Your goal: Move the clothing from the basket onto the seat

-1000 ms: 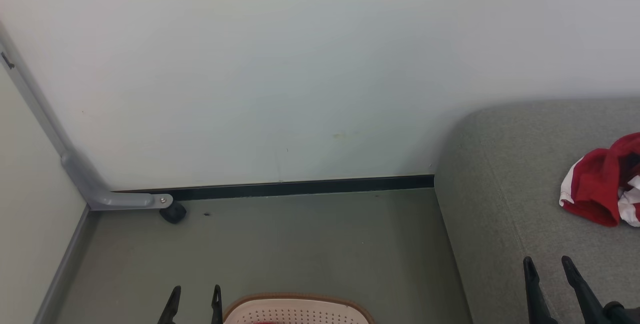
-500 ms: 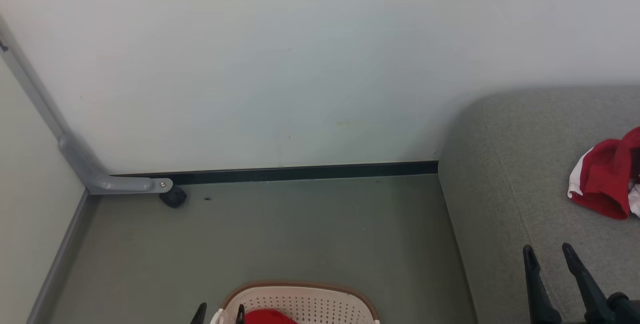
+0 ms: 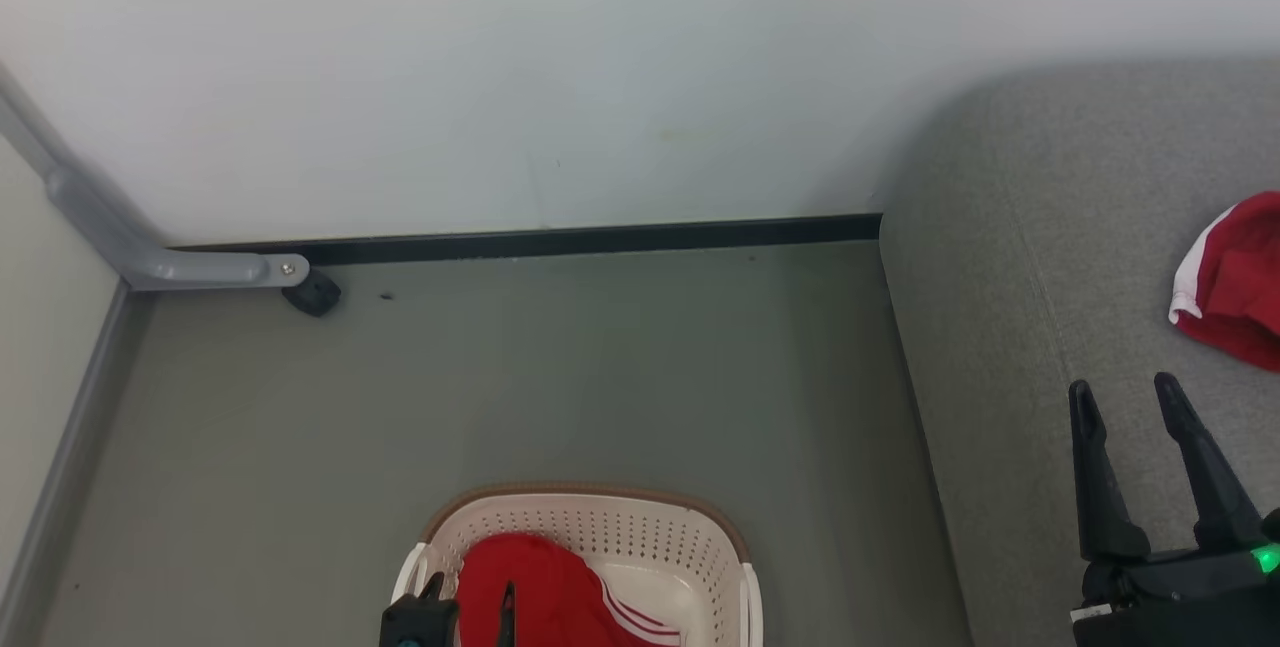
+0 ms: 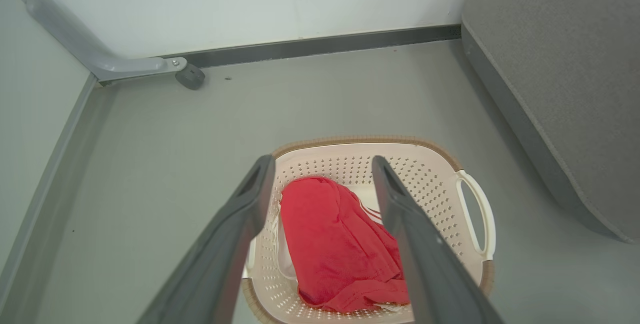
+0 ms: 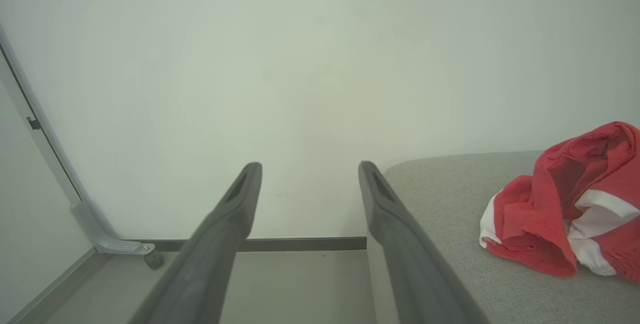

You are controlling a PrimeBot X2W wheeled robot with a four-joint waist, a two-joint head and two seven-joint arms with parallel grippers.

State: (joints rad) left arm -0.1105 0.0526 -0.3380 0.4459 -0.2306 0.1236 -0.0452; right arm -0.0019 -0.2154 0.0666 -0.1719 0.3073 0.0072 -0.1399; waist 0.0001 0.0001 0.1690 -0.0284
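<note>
A cream perforated basket (image 3: 640, 527) with a brown rim stands on the floor at the bottom of the head view. In it lies red clothing (image 3: 545, 582) with thin white stripes. My left gripper (image 3: 470, 592) hangs open above the basket's left part, holding nothing. The left wrist view looks down between the left gripper's (image 4: 322, 161) open fingers at that clothing (image 4: 330, 234) and the basket (image 4: 360, 139). More red clothing (image 3: 1235, 277) with white trim lies on the grey seat (image 3: 1050, 227). My right gripper (image 3: 1122, 387) stands open and empty above the seat's front left part, left of that clothing (image 5: 570, 204).
A pale wall with a dark baseboard (image 3: 600, 237) closes the back. A grey metal leg with a black caster (image 3: 312, 293) sits in the far left corner. Grey floor (image 3: 600, 377) lies between the wall, the basket and the seat's left edge (image 4: 520, 113).
The head camera has tilted down, so more of the basket and its red clothing shows. My left gripper has moved down, toward the basket. Both grippers stay open.
</note>
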